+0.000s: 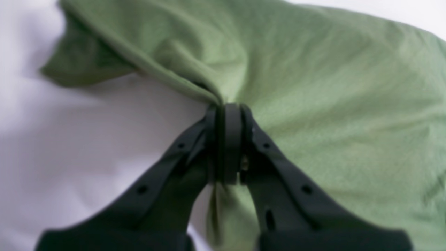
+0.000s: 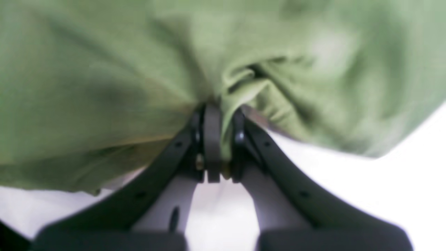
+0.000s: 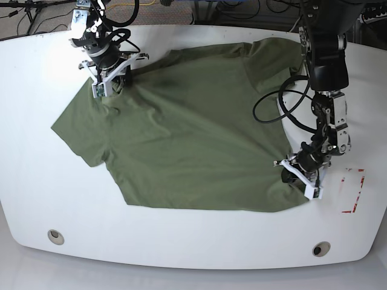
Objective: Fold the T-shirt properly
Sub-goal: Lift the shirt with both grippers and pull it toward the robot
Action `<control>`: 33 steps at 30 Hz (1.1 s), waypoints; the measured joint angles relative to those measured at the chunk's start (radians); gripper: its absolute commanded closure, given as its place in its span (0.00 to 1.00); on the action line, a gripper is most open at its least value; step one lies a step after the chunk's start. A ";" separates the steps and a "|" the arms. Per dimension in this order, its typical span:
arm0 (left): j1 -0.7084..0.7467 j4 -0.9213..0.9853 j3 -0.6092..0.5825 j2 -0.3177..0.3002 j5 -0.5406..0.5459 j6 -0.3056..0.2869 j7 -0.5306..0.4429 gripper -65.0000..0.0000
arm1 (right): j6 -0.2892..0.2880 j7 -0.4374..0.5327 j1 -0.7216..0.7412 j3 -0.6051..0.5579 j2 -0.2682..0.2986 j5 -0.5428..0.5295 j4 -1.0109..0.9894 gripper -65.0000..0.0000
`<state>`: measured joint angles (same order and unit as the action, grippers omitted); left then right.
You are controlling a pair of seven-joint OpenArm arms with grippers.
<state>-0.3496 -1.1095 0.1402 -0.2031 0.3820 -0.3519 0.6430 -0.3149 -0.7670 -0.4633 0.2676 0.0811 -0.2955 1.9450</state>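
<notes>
White oval table (image 3: 181, 241), glossy, filling most of base view; two round metal inserts near its front edge, one (image 3: 55, 236) well forward of the right gripper, other (image 3: 321, 248) just forward of the left gripper; red-marked label (image 3: 352, 190) flat on table, just beside the left gripper's outer side; dark cables (image 3: 36, 15) and floor clutter beyond far edge, behind both grippers.

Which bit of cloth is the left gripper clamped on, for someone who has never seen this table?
Start at the white table, where the olive T-shirt lies spread. Follow its hem edge to the corner by the red markings. There the left gripper is shut on a pinched-up fold, unlike the flat cloth around it.
</notes>
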 measured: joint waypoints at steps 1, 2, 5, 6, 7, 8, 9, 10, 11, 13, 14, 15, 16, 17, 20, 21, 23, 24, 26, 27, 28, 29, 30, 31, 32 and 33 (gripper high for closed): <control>0.008 -0.021 0.010 -0.010 0.004 0.000 0.003 1.00 | 0.000 0.000 0.009 0.000 0.002 0.000 0.000 0.99; 0.013 -0.039 0.019 -0.018 0.003 0.000 0.019 1.00 | 0.000 0.000 0.019 0.000 0.003 0.000 0.000 0.99; 0.018 -0.087 0.053 -0.037 0.003 0.001 0.045 1.00 | 0.000 0.000 0.054 0.001 0.008 0.000 0.000 0.99; 0.018 -0.101 0.064 -0.039 0.002 0.000 0.056 1.00 | 0.000 -0.001 0.063 0.001 0.010 0.000 -0.002 0.99; 0.017 -0.124 0.080 -0.041 0.004 0.000 0.068 1.00 | 0.000 -0.001 0.075 -0.001 0.016 -0.001 -0.002 0.99; 0.017 -0.143 0.095 -0.043 0.003 0.000 0.068 1.00 | 0.000 0.000 0.087 -0.002 0.023 -0.005 -0.002 0.99; 0.017 -0.161 0.111 -0.041 0.003 0.000 0.089 1.00 | 0.000 0.000 0.095 -0.003 0.031 -0.016 -0.002 0.99; 0.018 -0.180 0.127 -0.045 0.007 0.000 0.098 1.00 | -0.001 0.001 0.105 -0.004 0.039 -0.018 -0.002 0.99; 0.018 -0.195 0.139 -0.045 0.007 -0.001 0.117 1.00 | -0.001 0.001 0.114 -0.004 0.045 -0.019 -0.002 0.99; 0.020 -0.228 0.154 -0.055 0.013 -0.008 0.141 1.00 | -0.001 -0.001 0.135 -0.003 0.059 -0.015 -0.002 0.99; 0.021 -0.243 0.155 -0.058 0.013 -0.007 0.151 1.00 | -0.001 -0.002 0.145 -0.001 0.065 -0.015 -0.002 0.99; 0.021 -0.261 0.157 -0.061 0.011 -0.007 0.162 1.00 | -0.001 -0.003 0.157 0.000 0.070 -0.015 -0.002 0.99; 0.021 -0.278 0.158 -0.063 0.011 -0.007 0.167 1.00 | -0.001 -0.001 0.168 0.000 0.074 -0.015 -0.002 0.99; 0.021 -0.296 0.158 -0.064 0.011 -0.007 0.173 1.00 | 0.000 0.000 0.181 0.002 0.077 -0.016 -0.002 0.99; 0.021 -0.365 0.159 -0.064 0.011 -0.006 0.184 1.00 | -0.003 0.000 0.216 0.006 0.082 -0.021 0.006 0.99; 0.020 -0.390 0.159 -0.064 0.011 -0.005 0.190 1.00 | -0.005 0.001 0.230 0.008 0.086 -0.021 0.009 0.99; 0.020 -0.444 0.160 -0.065 0.021 -0.010 0.210 1.00 | -0.006 -0.001 0.258 0.011 0.100 -0.023 0.010 0.99; 0.020 -0.466 0.159 -0.064 0.018 -0.005 0.215 1.00 | -0.006 -0.004 0.272 0.011 0.109 -0.022 0.010 0.99; 0.019 -0.517 0.159 -0.063 0.022 -0.009 0.233 1.00 | -0.005 -0.004 0.307 0.013 0.129 -0.020 0.008 0.99; 0.019 -0.541 0.158 -0.062 0.021 -0.007 0.237 1.00 | -0.005 -0.002 0.328 0.013 0.142 -0.020 0.008 0.99; 0.018 -0.563 0.158 -0.061 0.023 -0.008 0.237 1.00 | -0.004 0.004 0.347 0.013 0.151 -0.019 0.004 0.99; 0.017 -0.580 0.158 -0.061 0.018 -0.006 0.243 1.00 | -0.004 0.009 0.363 0.013 0.160 -0.024 -0.001 0.99; 0.015 -0.599 0.159 -0.062 0.021 -0.010 0.245 1.00 | -0.005 0.011 0.383 0.013 0.169 -0.023 -0.009 0.99; 0.013 -0.613 0.159 -0.061 0.020 -0.006 0.248 1.00 | -0.006 0.009 0.400 0.012 0.179 -0.027 -0.019 0.99; 0.006 -0.628 0.159 -0.061 0.022 -0.008 0.248 1.00 | -0.008 0.005 0.418 0.011 0.187 -0.023 -0.030 0.99; -0.001 -0.640 0.159 -0.061 0.021 -0.007 0.254 1.00 | -0.010 0.000 0.436 0.011 0.195 -0.025 -0.042 0.99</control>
<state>-0.3504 -1.7493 0.2993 -0.2638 0.4026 -0.3592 0.8974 -0.3248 -0.7673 -0.0269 0.2783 0.2764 -0.3206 1.9034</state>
